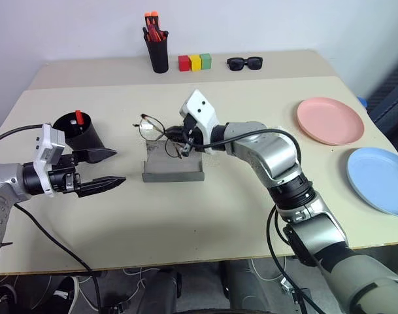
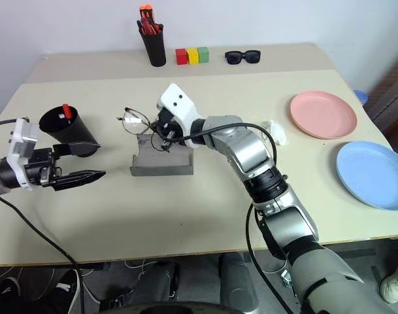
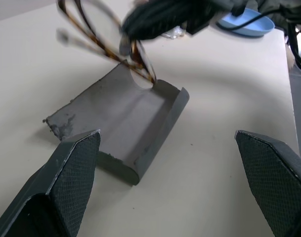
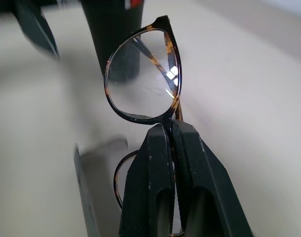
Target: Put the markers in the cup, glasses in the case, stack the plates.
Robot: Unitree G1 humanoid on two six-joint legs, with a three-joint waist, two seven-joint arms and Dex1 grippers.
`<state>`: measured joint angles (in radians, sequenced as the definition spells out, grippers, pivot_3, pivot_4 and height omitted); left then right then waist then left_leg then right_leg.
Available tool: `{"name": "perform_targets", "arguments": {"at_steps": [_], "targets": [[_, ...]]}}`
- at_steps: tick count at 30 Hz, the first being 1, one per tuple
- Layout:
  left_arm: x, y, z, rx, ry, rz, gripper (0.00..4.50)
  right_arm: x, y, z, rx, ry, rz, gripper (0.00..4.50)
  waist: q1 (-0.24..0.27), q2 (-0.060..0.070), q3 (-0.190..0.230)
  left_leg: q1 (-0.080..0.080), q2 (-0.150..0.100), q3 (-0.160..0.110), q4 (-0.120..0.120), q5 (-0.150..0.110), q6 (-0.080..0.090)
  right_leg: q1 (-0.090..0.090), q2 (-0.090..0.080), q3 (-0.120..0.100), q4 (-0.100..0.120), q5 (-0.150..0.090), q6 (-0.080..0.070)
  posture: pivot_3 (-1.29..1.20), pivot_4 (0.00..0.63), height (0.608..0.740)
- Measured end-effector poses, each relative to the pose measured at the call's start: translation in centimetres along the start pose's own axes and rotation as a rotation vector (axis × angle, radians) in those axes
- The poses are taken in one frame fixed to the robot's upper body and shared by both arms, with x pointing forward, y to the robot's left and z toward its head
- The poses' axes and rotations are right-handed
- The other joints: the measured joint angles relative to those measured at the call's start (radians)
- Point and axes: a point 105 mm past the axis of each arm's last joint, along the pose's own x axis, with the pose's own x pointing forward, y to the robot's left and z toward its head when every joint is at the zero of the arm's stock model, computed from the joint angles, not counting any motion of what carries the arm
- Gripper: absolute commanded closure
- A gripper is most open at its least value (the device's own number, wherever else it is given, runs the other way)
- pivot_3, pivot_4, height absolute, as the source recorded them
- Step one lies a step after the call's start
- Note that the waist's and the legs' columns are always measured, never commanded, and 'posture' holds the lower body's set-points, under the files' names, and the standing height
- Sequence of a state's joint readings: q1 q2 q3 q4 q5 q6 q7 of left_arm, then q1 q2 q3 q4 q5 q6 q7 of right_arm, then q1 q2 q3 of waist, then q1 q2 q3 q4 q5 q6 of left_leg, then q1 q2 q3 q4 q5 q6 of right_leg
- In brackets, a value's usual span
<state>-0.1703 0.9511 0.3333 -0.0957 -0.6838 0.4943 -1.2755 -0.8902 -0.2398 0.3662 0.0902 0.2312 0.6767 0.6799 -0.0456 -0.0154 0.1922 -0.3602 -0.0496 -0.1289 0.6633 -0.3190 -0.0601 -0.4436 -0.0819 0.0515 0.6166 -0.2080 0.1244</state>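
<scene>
Above open case [image 1: 173,163], glasses [image 1: 153,126] upright, lenses stacked vertically, right gripper [image 4: 171,131] pinching

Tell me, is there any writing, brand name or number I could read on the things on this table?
None. No readable word, number or logo stands on the case, the glasses, the cup, the plates, the coloured blocks or the sunglasses.

A pale beige counter [image 1: 251,216] carries an open grey case [image 1: 173,165] near its middle, a black cup [image 1: 81,134] to the left, and a pink plate [image 1: 330,120] beside a blue plate [image 1: 380,180] on the right. Along the back stand a pen holder [image 1: 159,53], three coloured blocks [image 1: 195,62] and black sunglasses [image 1: 244,63].
</scene>
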Motion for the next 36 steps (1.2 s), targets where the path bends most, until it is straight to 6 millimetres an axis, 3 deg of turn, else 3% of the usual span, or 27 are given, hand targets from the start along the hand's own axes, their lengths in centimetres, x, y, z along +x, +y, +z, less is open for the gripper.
{"name": "perform_targets", "arguments": {"at_steps": [7,21,24,29,31,36], "targets": [[0.4,-0.4,0.7,0.024,0.004,0.013,0.00,-0.6,-0.2,-3.9,-0.121,0.150,-0.005,4.49,0.000,0.000,0.000,0.000,0.000,0.000,0.000,0.000,0.000,0.000,0.000,0.000,0.000,0.000,0.000,0.00,0.150,0.740],[1.4,-0.7,2.1,0.028,-0.006,0.008,0.00,-0.5,1.0,-4.9,-0.205,0.213,0.088,4.49,-0.001,0.000,0.000,0.000,0.000,0.000,0.000,0.000,0.000,0.000,0.001,0.000,0.000,0.000,0.000,0.00,0.150,0.740],[1.4,-0.8,2.1,0.025,-0.007,0.008,0.00,-0.5,1.3,-4.8,-0.201,0.212,0.106,3.53,-0.001,0.000,0.000,0.000,0.000,0.000,0.000,0.000,0.000,0.000,0.001,0.000,0.000,0.000,0.000,0.00,0.150,0.740],[1.5,-0.9,2.2,0.032,-0.006,0.005,0.00,-0.3,1.4,-4.6,-0.187,0.200,0.100,0.98,0.000,0.000,0.000,0.000,0.000,0.000,0.000,0.000,0.000,0.000,0.001,0.000,0.000,0.000,0.000,0.00,0.150,0.740],[1.5,-0.9,2.2,0.033,-0.006,0.005,0.00,-0.2,1.4,-4.5,-0.178,0.191,0.094,0.17,0.000,0.000,0.000,0.000,0.000,0.000,0.000,0.000,0.000,0.000,0.000,0.000,0.000,0.000,0.000,0.00,0.150,0.740],[1.6,-0.6,2.2,0.032,-0.012,0.015,0.00,-0.2,0.7,-3.1,-0.082,0.125,0.054,0.07,0.000,0.000,0.000,0.000,0.000,0.000,0.000,0.000,0.000,0.000,0.000,0.000,0.001,0.000,0.000,0.00,0.150,0.740]]}}
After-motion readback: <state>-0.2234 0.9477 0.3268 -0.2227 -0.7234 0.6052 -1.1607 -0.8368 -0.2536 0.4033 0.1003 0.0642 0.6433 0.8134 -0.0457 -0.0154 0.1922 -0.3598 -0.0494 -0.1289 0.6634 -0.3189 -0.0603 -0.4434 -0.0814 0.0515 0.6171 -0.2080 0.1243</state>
